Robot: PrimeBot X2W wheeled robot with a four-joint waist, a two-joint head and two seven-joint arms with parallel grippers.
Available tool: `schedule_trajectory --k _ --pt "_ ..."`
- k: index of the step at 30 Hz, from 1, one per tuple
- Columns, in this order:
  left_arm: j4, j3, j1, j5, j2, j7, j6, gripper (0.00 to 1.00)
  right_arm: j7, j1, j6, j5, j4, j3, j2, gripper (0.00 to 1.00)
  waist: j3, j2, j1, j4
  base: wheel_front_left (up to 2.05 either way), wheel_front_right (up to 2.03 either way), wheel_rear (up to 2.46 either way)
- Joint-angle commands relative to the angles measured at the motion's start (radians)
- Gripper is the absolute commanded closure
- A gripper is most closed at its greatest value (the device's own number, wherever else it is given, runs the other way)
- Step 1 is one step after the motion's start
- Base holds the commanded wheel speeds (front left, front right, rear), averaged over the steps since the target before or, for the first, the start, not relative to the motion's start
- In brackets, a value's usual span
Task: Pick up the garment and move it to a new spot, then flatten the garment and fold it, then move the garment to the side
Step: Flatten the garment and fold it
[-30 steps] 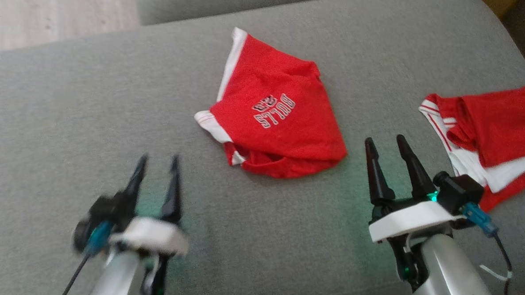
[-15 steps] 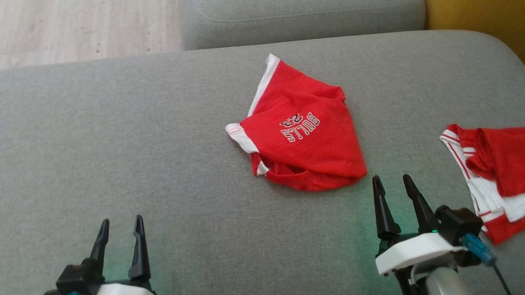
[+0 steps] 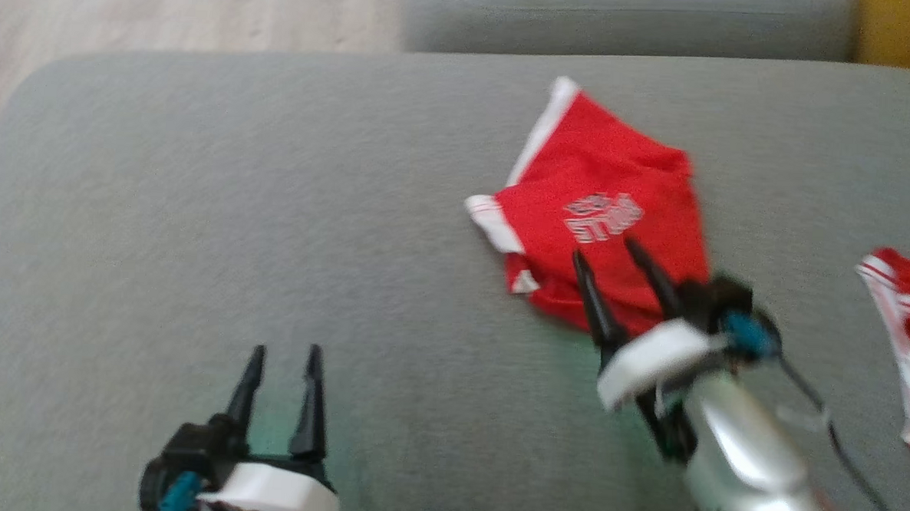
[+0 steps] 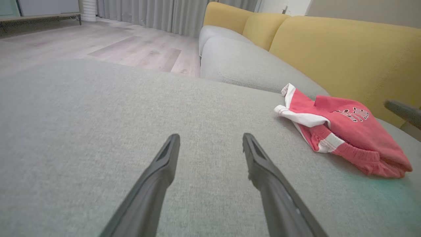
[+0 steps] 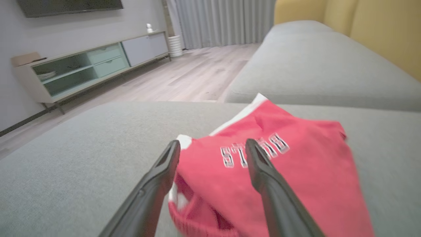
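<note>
Right gripper (image 3: 605, 248) with fingers spread apart, clamped on nothing. Poised over the near edge of the red garment (image 3: 590, 158), tips pointing across it toward the white lettering (image 5: 253, 151). Along its own wrist view, left finger beside the white trim (image 5: 184, 140), right finger across the print. Not touching the cloth but well above it. Gathered waistband (image 5: 197, 227) under the fingers, on the side nearest the wrist. Rest of the garment beyond the tips and off to their right, lying crumpled on the grey cushion (image 3: 235, 200).

Left gripper (image 3: 286, 349) likewise with fingers spread, nothing between them, grey cushion beneath and ahead. Garment well apart from it, ahead and off to its right, white trim turned toward this gripper. Yellow backrest (image 4: 345, 49) farther off, behind the garment on that same side.

Second red garment (image 3: 909, 321) off to the right of the right gripper, well apart from its fingers and from the red garment, cut by the picture's edge.
</note>
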Motion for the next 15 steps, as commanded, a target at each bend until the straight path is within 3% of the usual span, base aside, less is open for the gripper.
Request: schedule_trajectory --k 1,8,15 --pt "-0.018 -0.006 -0.039 -0.014 0.001 -0.006 0.006 0.0 -0.006 -0.116 -0.001 -0.003 0.041 0.043 0.006 0.0 0.045 0.0 -0.0001 0.087 0.0 0.0 0.0" --pt "-0.005 -0.073 -0.044 -0.051 0.001 -0.006 0.016 0.0 0.059 -0.299 -0.001 0.031 0.284 0.102 0.006 0.0 0.079 0.0 -0.0001 0.178 0.0 0.0 0.0" --pt "0.02 -0.112 -0.041 -0.055 0.001 -0.006 0.009 0.0 0.104 -0.355 -0.001 0.054 0.428 0.113 0.006 0.0 0.09 0.0 -0.0001 0.201 0.0 0.0 0.0"
